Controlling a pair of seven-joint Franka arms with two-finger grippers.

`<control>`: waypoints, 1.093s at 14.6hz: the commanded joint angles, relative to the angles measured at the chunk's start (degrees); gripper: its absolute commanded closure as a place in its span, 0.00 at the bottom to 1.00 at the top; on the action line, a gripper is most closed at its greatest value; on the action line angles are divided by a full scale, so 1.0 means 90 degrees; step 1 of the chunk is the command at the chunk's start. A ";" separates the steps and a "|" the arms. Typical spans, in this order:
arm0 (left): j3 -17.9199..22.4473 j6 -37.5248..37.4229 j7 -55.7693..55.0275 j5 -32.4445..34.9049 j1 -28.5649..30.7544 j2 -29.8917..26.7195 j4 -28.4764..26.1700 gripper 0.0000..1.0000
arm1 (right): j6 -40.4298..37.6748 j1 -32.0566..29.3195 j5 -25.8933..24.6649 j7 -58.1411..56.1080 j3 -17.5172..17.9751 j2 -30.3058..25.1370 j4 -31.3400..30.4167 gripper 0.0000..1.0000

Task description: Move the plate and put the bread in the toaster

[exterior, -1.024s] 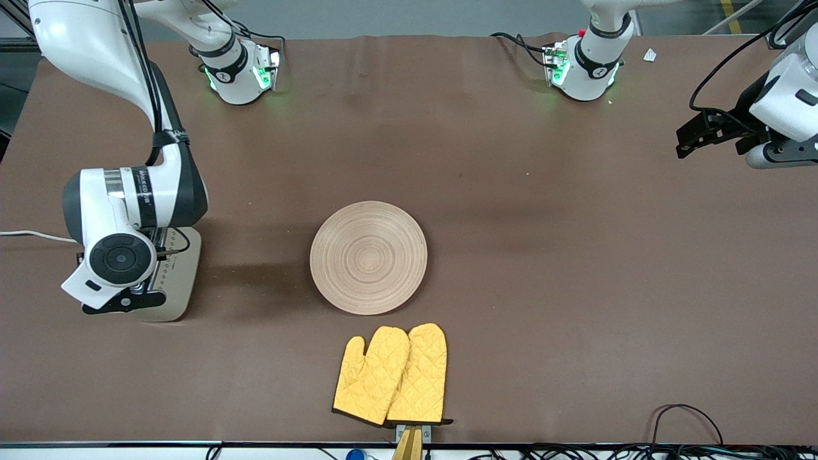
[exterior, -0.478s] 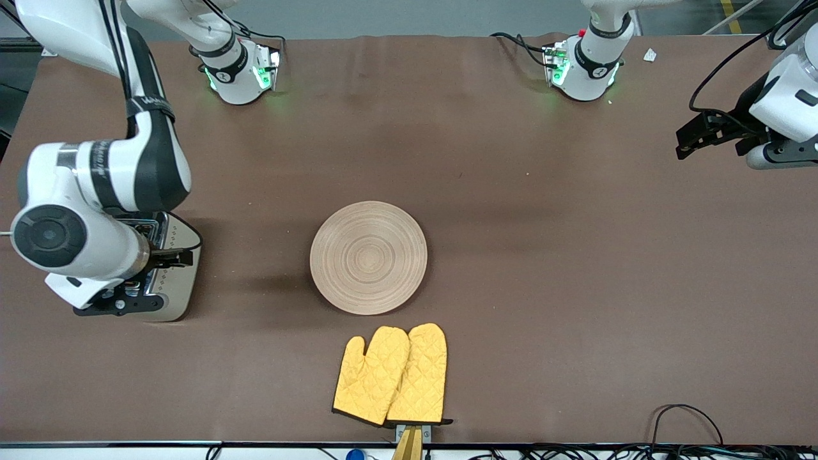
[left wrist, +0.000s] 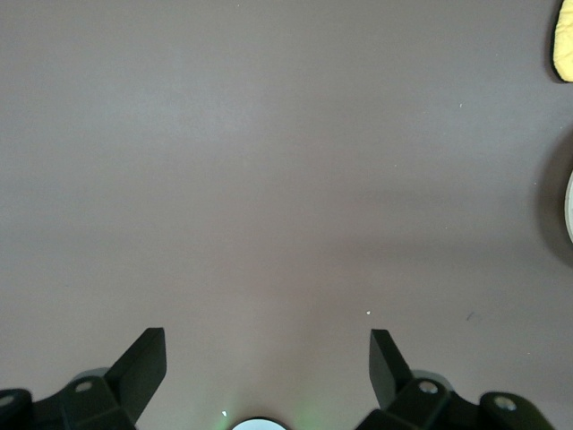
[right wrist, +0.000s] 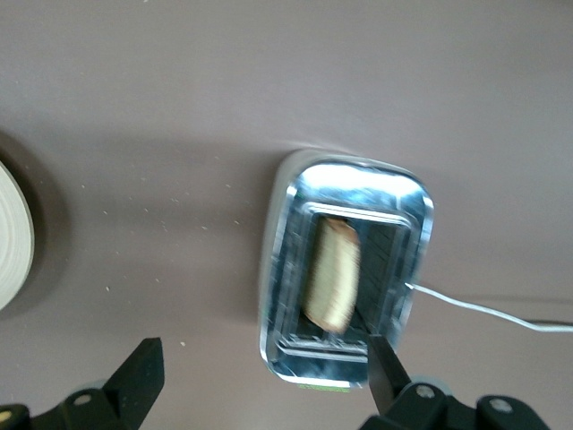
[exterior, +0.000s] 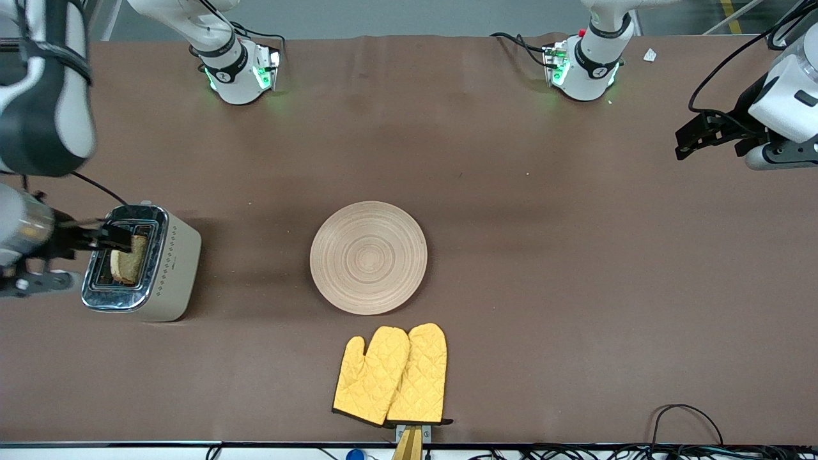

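The cream toaster [exterior: 176, 268] stands at the right arm's end of the table. The brown bread [exterior: 128, 259] stands in one of its slots, its top edge showing. The right wrist view looks down on the toaster's chrome top [right wrist: 286, 269] and the bread [right wrist: 333, 273]. My right gripper [exterior: 105, 237] is open and empty, up over the toaster's top; in its own view [right wrist: 264, 376] one finger overlaps the toaster's corner. The light-wood plate [exterior: 368, 257] lies mid-table, bare. My left gripper [exterior: 693, 137] waits open and empty over the left arm's end of the table, seen over bare table in its own view [left wrist: 269, 358].
A pair of yellow oven mitts [exterior: 391, 375] lies nearer the front camera than the plate, by the table edge. The toaster's white cord [right wrist: 483, 309] trails off its end. Plate rims show in the left wrist view [left wrist: 570, 206] and right wrist view [right wrist: 13, 233].
My right arm has risen and drawn back from over the toaster toward the table's end, uncovering the bread standing in the slot. The left arm, plate and mitts have not moved.
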 commanded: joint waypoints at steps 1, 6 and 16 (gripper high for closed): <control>-0.0025 -0.0025 -0.0064 -0.0047 -0.0027 -0.0068 0.0079 0.00 | -0.0020 -0.0263 0.0165 -0.0157 0.0085 -0.0845 -0.0745 0.00; -0.0045 -0.0025 -0.0074 -0.0047 -0.0046 -0.0058 0.0069 0.00 | 0.0019 -0.0419 0.0252 -0.0098 0.0114 -0.1656 -0.1449 0.00; -0.0035 -0.0093 0.0063 -0.0057 -0.0037 -0.0048 0.0294 0.00 | -0.0186 -0.0879 0.0331 -0.0108 0.0486 -0.1696 -0.1410 0.00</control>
